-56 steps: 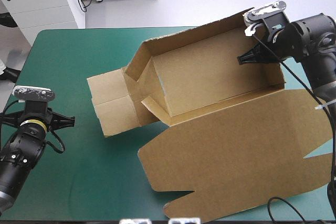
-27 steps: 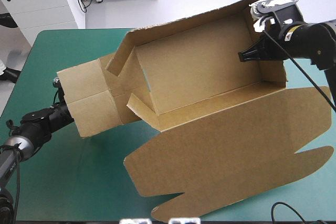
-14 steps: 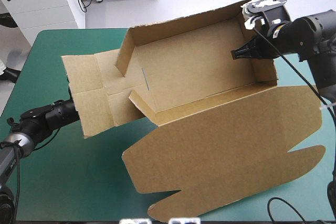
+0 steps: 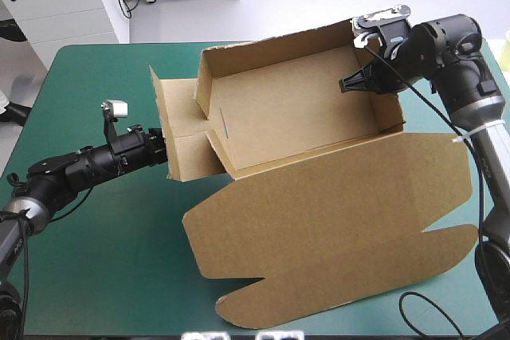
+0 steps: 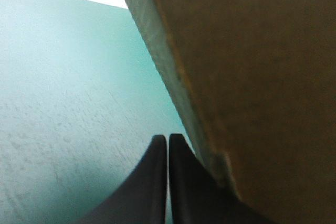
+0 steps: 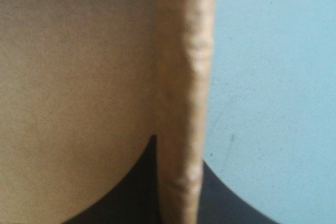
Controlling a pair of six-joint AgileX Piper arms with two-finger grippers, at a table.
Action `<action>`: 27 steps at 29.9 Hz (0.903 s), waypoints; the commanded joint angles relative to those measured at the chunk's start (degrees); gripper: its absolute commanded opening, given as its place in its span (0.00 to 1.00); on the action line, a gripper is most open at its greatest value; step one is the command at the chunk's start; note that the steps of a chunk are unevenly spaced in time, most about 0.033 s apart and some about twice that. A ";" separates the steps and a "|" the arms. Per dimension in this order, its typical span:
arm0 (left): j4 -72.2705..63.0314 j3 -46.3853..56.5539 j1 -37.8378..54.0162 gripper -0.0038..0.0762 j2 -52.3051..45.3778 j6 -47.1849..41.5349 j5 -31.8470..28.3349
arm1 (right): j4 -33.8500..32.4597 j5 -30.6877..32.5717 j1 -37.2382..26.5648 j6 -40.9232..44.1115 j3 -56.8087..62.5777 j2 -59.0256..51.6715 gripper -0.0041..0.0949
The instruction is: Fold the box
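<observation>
Change: end flap [image 4: 182, 137] stood partly raised, earlier splayed; left gripper [image 4: 162, 146] had moved in behind it
Box: box [image 4: 303, 117] sat mid-table on teal-green cover [image 4: 96, 260], lid [image 4: 335, 228] flat toward near edge
Why: right gripper [image 4: 344, 85] anchored right end wall [image 4: 390, 113], likely so left could push
Left jaws: pressed together, against flap
Right jaws: pinched the wall

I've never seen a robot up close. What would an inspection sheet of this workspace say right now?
surface: teal-green cover, bare around the box.
job's things: brown box, an open tray with walls raised; lid flat toward the near edge; left end flap tilted up.
clutter: nothing seen.
grippers: left gripper shut, tips against the left end flap's outside; right gripper shut on the box's right wall.
cables: a black one by the white cabinet at the back left, besides the robot's own.
surroundings: white drawer cabinet by the table's far-left corner; white metal stand behind the far edge.
</observation>
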 commanded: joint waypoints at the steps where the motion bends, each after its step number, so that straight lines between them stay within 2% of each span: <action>1: -4.34 -2.55 0.02 0.04 -1.87 -0.71 -0.65 | 0.05 -0.34 -0.05 0.45 -1.77 -2.47 0.02; 7: -4.34 -3.30 -1.62 0.04 -1.87 -0.71 3.46 | 0.05 -0.34 -0.05 0.45 -1.77 -2.47 0.02; 12: -4.34 -5.57 -6.65 0.04 -1.87 -0.71 0.69 | 0.05 -0.34 -0.05 0.45 -1.77 -2.47 0.02; 22: -4.34 -10.72 -9.19 0.04 -1.87 -7.18 2.17 | -0.69 -0.34 -0.05 0.45 -1.77 -2.47 0.02; 25: -4.34 -12.70 -9.19 0.09 -1.87 -8.87 3.27 | -0.96 -0.34 -0.05 0.45 -1.77 -2.32 0.02; 27: -4.34 -14.12 -9.19 0.18 -1.87 -9.96 4.12 | -0.96 -0.34 -0.05 0.33 -1.77 -2.20 0.02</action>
